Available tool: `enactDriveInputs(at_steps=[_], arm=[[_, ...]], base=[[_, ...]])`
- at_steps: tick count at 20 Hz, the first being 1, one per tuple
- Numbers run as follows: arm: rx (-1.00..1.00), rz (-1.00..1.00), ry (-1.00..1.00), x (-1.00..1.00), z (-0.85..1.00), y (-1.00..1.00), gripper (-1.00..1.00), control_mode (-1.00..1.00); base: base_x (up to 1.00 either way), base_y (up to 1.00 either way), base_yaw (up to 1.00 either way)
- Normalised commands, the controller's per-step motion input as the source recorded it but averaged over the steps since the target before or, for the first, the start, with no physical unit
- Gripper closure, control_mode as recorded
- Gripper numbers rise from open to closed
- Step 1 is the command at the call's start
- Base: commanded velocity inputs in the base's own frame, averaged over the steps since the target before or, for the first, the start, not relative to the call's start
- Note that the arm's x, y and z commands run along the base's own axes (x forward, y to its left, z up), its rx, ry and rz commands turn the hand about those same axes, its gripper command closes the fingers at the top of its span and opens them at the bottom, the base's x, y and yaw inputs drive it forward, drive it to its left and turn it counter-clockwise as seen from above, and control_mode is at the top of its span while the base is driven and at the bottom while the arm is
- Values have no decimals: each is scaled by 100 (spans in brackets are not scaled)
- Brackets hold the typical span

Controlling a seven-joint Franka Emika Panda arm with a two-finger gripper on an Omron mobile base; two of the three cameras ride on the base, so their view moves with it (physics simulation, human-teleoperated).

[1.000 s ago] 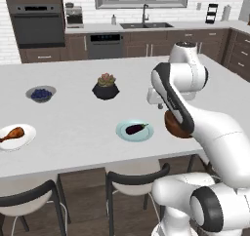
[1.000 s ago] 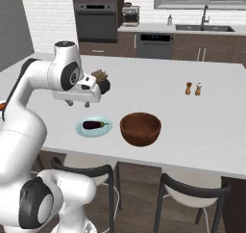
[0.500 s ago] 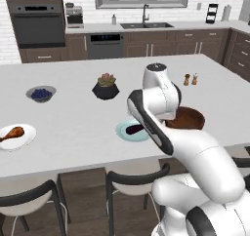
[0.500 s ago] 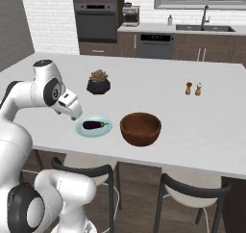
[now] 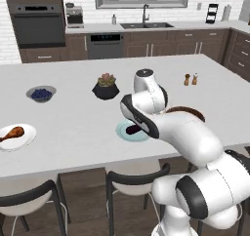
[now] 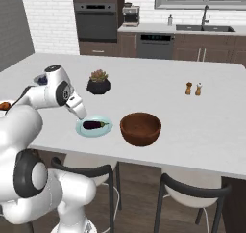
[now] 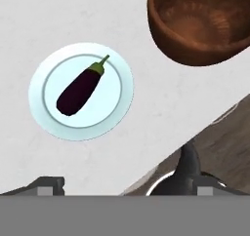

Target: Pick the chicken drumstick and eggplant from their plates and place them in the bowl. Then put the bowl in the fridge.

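The eggplant [image 7: 81, 89] lies on the pale blue plate [image 7: 117, 113] on the white desk [image 6: 202, 126], above and between the two fingers [image 7: 49, 183] in the hand view, well clear of them. The fingers stand wide apart and hold nothing. The wooden bowl [image 6: 140, 128] sits just beside the plate. The chicken drumstick [image 5: 12, 132] rests on the white plate [image 5: 25, 138], far off.

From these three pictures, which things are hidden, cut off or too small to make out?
- Reddish-brown wooden bowl, left base view: mostly behind the white arm.
- Dark purple eggplant on the pale blue plate, same view: partly covered by the arm.
- Orange-brown chicken drumstick, right base view: only a sliver shows behind the arm.
- Two small shakers: too small to identify.
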Motion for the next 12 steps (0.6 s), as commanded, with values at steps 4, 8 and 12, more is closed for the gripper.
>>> enactDriveInputs(at_steps=[4,8,12], arm=[[10,-16,1,47,-28,-6,-100,-100],[10,-15,0,31,-71,9,-100,-100],[12,-10,2,38,-44,-1,-100,-100]], base=[[0,0,0],[0,0,0],[0,0,0]])
